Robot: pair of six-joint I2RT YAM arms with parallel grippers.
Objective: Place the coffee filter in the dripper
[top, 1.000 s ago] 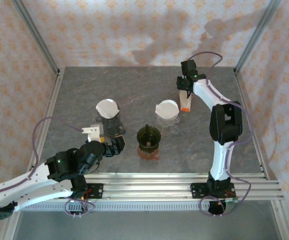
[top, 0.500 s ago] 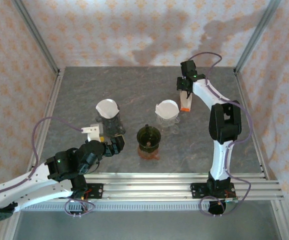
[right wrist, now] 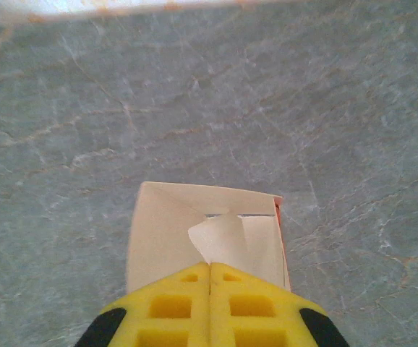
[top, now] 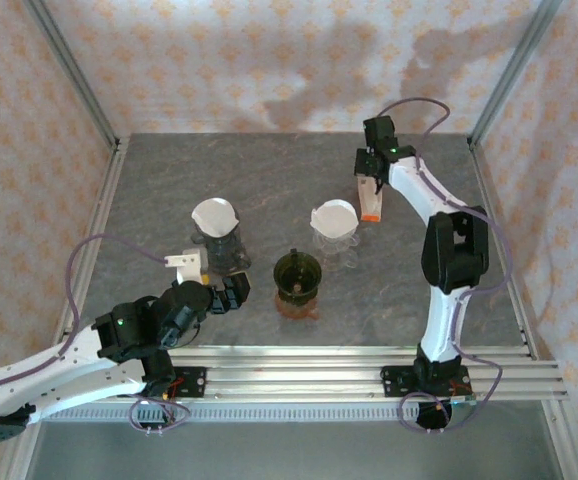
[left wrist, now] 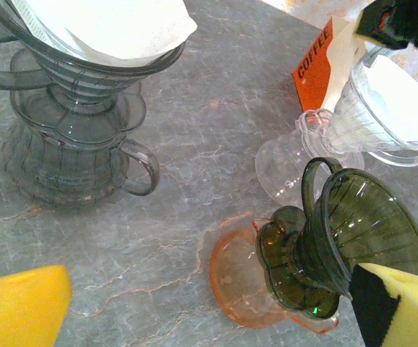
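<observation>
The one readable word is "COFFEE", in dark capitals running slantwise up the side of the orange carton point(left wrist: 312, 63), at the upper right of the left wrist view. No other lettering can be read.

You're looking at a grey, veined table point(top: 269, 180); peach walls point(top: 219, 60) with a flower pattern; white filters point(left wrist: 115, 29); a smoky grey dripper point(left wrist: 64, 144), a clear dripper point(left wrist: 368, 123), a dark green dripper point(left wrist: 353, 231) on a translucent orange saucer point(left wrist: 238, 282); an orange box point(left wrist: 312, 65); yellow pads point(right wrist: 169, 314) edged in black.
</observation>
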